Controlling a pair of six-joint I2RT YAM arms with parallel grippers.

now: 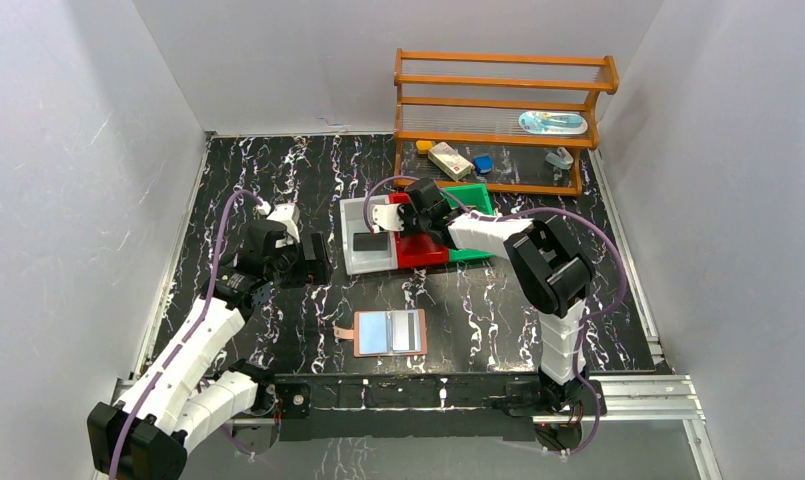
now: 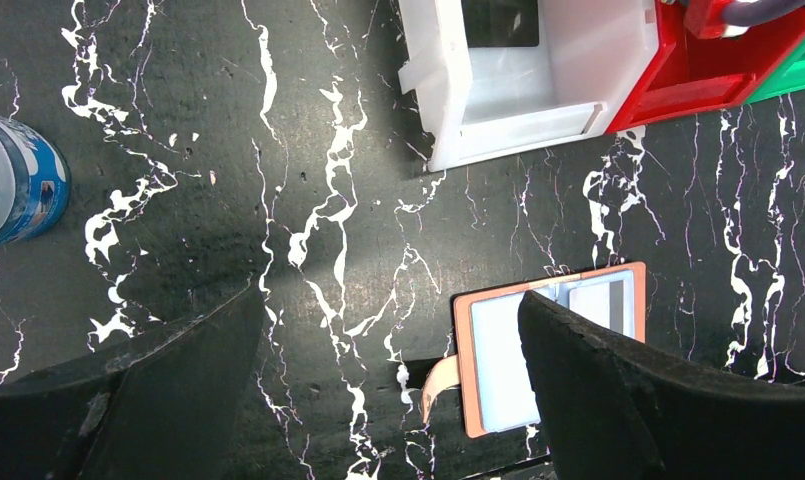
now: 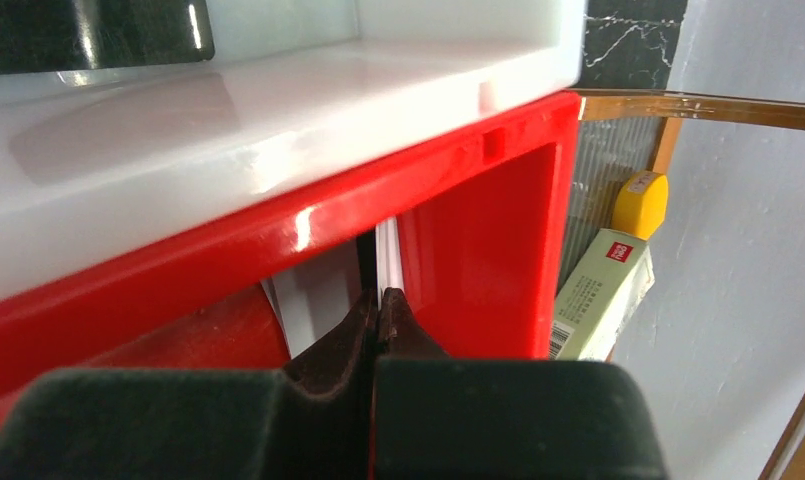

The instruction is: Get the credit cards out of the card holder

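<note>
Right hand (image 3: 378, 305): closed, pinching a thin white card (image 3: 389, 255) by its lower edge. The card stands upright and shows its broad face.
Held card, place: inside the red bin (image 3: 478, 260), close to one of its inner walls. I cannot tell whether it touches the bin floor.
Left hand (image 2: 388, 310): wide open and holding nothing. It hangs over the bare counter (image 1: 278, 180), left of the bins.
Wallet (image 1: 390, 333): lies open and flat on the counter near the front edge, between the two arm bases, well apart from both hands. The light blue lining faces up and the strap tab (image 1: 344, 333) sticks out to the left.
Wallet from the left wrist: it shows beside and partly behind one black finger (image 2: 618, 400).
Pale card (image 1: 409, 330): sits in the right half of the wallet and has a grey stripe.
White bin (image 1: 368, 250): touches the left side of the red bin. A dark flat rectangle (image 1: 370, 241) lies in it.
Green bin (image 1: 470, 200): on the far right side of the red bin.
Wooden rack (image 1: 503, 120): at the back of the counter, with small items on its shelves.
Bottle (image 2: 18, 180): blue and white, at the left edge of the left wrist view.
</note>
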